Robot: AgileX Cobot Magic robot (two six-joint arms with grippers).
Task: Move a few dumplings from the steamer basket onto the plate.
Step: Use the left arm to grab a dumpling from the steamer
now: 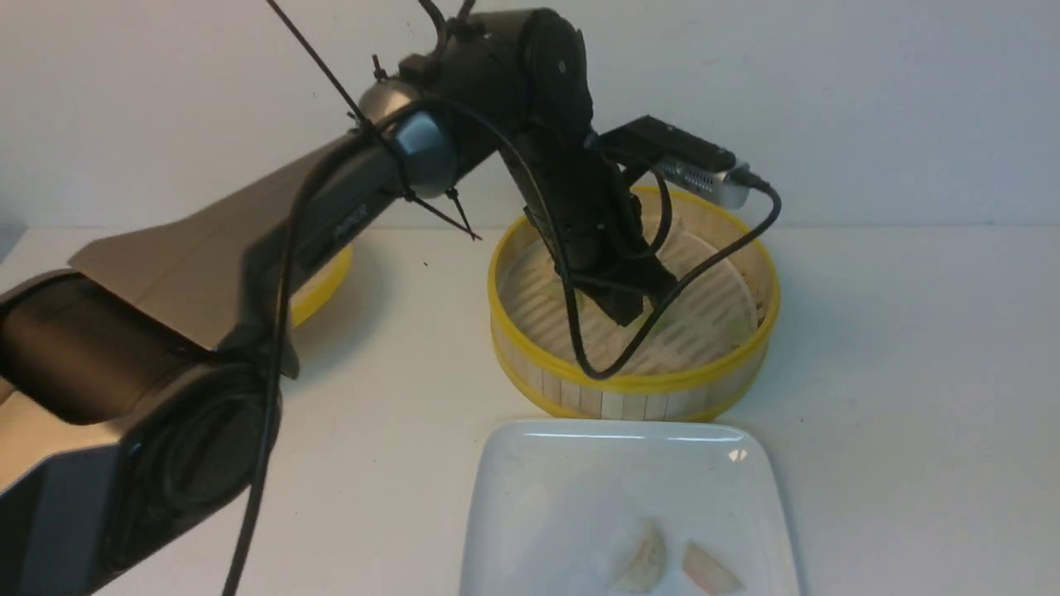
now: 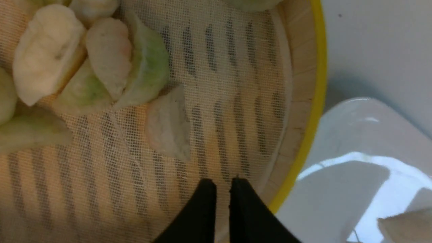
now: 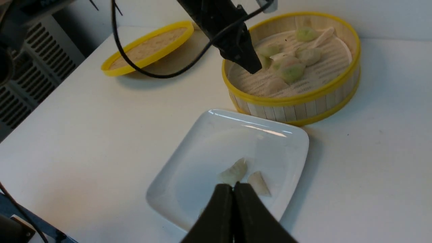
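The steamer basket [image 1: 629,385] stands at centre back and holds several white and green dumplings [image 2: 111,60]. One white dumpling [image 2: 167,126] lies apart from the heap, nearest my left gripper [image 2: 222,184]. That gripper hangs inside the basket [image 2: 315,101] near its rim, jaws a narrow gap apart with nothing between them; it also shows in the front view [image 1: 629,310]. The white plate [image 1: 580,480] lies in front of the basket with two dumplings [image 1: 642,563] on it. My right gripper [image 3: 233,185] is shut and empty above the plate [image 3: 202,152], well away from those two dumplings [image 3: 233,172].
The shallow yellow-rimmed lid [image 3: 148,47] lies on the white table to the basket's left, partly behind my left arm in the front view [image 1: 323,285]. A black cable [image 1: 596,364] droops from the left wrist over the basket's front rim. A wall stands behind the table.
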